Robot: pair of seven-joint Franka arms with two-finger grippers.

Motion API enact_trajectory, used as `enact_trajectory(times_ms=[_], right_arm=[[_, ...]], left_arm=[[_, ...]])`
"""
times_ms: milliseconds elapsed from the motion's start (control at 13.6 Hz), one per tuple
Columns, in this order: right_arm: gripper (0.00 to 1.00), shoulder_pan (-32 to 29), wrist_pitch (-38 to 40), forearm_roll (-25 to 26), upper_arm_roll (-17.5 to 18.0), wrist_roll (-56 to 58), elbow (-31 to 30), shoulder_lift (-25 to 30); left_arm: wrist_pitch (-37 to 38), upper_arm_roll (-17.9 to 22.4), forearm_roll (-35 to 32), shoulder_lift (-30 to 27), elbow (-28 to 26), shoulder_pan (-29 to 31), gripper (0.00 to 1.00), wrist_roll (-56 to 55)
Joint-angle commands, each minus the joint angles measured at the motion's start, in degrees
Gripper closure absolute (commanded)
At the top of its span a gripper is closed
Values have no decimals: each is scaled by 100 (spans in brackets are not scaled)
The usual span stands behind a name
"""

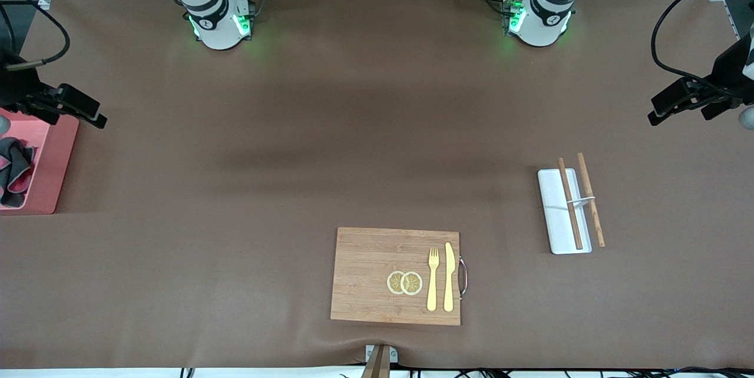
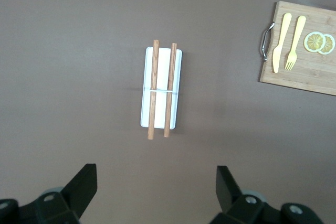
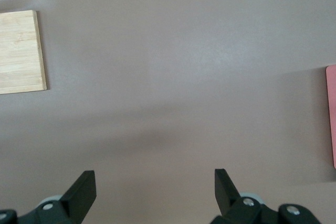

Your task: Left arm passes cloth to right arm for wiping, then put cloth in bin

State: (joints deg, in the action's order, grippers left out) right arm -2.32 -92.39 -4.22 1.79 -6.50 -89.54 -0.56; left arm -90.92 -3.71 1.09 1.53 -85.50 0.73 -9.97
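Already in the bin (image 1: 56, 160): cloth (image 1: 15, 169), crumpled, grey face mostly up with pink showing at the folds, resting against the wall nearest the middle of the table. Looks like the last step of the task done; nothing left to carry, as far as can be judged, though part of the bin falls outside the front view.

Right gripper (image 3: 152, 190) up over bare table just beside the bin, fingers (image 3: 81, 192) spread wide and holding nothing; a strip of pink rim at the edge of the right wrist view.

Left gripper (image 2: 155, 187) up over bare table toward the left arm's end, fingers (image 2: 84, 184) likewise wide apart and empty. Waiting, by the look of it.

Elsewhere on the table (image 1: 353, 131): white tray (image 1: 554, 213) with two chopsticks (image 1: 570, 204) lying across a small rest, one over the tray, the other just off its edge. Nearer the front camera, a board (image 1: 365, 278) carrying two lemon slices (image 1: 404, 282), a fork (image 1: 433, 278) and a knife (image 1: 449, 277) side by side.

No visible stain or spill on the brown surface, so the wiping probably finished too. Remaining: at most, arms parking.
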Motion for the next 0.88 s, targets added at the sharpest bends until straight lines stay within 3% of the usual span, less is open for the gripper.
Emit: enact_trajectory(times_ms=[0, 811], right_arm=[[0, 100, 116, 44, -29, -115, 305, -111], [0, 135, 143, 53, -29, -124, 279, -111]], left_arm=[[109, 28, -100, 23, 104, 32, 0, 179], [636, -24, -355, -12, 183, -3, 0, 206]])
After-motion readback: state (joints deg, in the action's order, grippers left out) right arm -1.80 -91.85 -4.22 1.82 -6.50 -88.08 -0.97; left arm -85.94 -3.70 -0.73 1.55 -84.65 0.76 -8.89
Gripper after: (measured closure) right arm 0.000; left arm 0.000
